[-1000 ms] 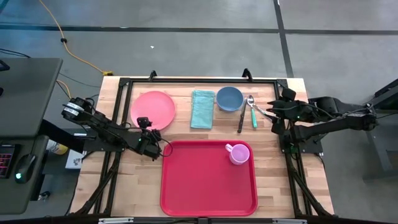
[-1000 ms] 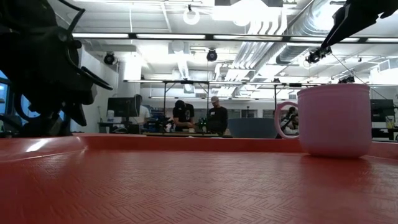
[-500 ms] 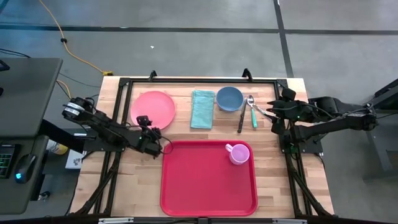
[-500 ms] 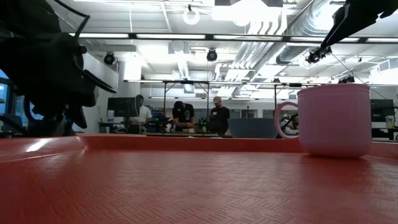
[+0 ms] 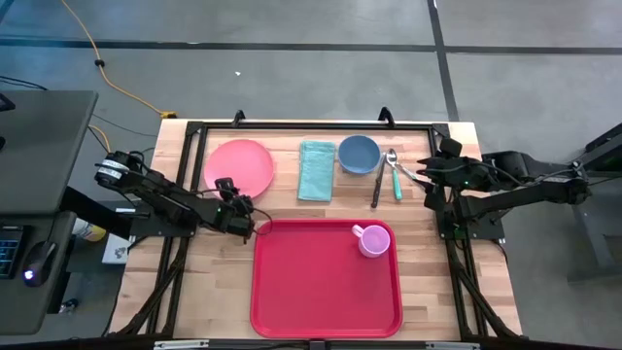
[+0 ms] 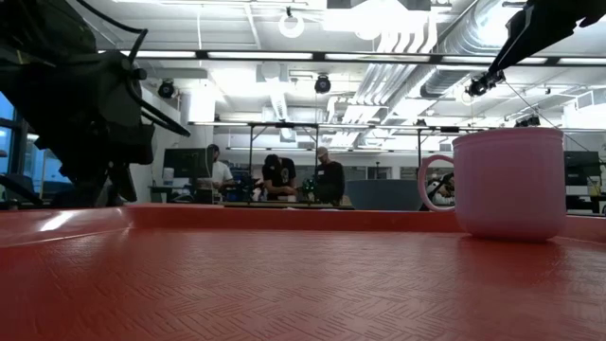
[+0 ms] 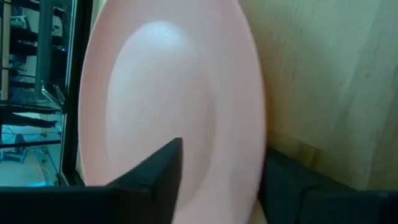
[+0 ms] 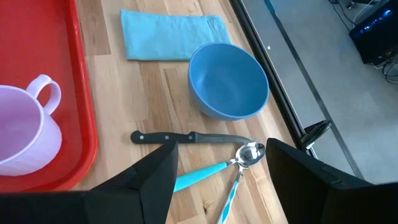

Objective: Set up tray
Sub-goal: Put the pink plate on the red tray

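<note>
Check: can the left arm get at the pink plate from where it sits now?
Probably yes. The left pincer sits at the near edge of the pink plate, which fills its wrist view with bare wood beside it. Nothing lies between them; the teal napkin is off to the side.

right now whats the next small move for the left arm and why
Probably finish closing the left pincer on the pink plate rim. It sits at the plate's near edge, fingers straddling it in the wrist view, and the plate still lies on the table outside the red tray.
</note>
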